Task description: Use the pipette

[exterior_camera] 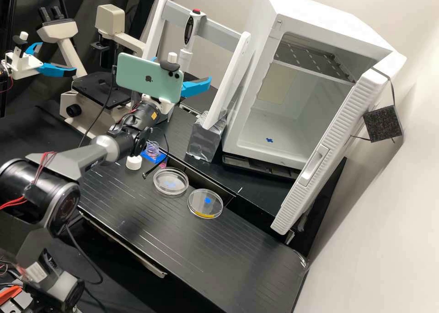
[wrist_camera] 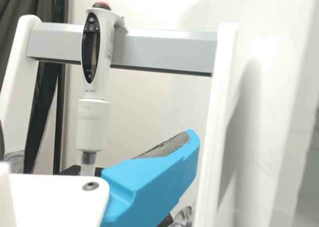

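High view: gripper (exterior_camera: 184, 68), spread wide, near the pipette (exterior_camera: 188, 31) hung on a grey rail (exterior_camera: 218, 29); good practice would centre it, close gently, then lift clear.

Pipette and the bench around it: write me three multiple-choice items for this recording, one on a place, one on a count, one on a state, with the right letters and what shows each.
1. Where is the pipette?
A) In a round dish
B) At the crossbar of the white rack
C) Inside the cabinet

2. How many clear round dishes lie on the bench?
A) Two
B) Three
C) Four

3. How does the door of the white cabinet stand?
A) Shut
B) Taken off and laid flat
C) Open

1: B, the wrist view shows its upper end at the grey crossbar.
2: A, the high view shows them side by side.
3: C, the cabinet's inside and shelf are in plain sight.
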You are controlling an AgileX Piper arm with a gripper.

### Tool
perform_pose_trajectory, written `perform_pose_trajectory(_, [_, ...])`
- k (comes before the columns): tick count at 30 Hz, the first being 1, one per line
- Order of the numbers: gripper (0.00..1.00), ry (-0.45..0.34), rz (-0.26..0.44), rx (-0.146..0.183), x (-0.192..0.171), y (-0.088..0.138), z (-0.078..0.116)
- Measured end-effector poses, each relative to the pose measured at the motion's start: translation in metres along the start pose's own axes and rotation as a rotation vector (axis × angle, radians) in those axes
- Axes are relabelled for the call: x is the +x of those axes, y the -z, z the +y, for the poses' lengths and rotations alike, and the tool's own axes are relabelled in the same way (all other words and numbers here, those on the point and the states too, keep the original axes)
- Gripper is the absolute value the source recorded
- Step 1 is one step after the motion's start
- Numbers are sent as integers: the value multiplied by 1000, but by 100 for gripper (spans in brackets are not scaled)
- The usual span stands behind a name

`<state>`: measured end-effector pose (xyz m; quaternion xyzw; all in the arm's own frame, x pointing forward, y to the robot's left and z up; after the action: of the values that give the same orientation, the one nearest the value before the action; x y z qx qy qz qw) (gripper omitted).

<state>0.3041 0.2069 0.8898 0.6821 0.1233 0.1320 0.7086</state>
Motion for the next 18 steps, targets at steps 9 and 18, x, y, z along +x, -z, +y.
perform_pose_trajectory(9, [0, 29, -26, -19, 35, 11, -1])
perform_pose_trajectory(18, [0, 43, -57, -63, 61, 11, -2])
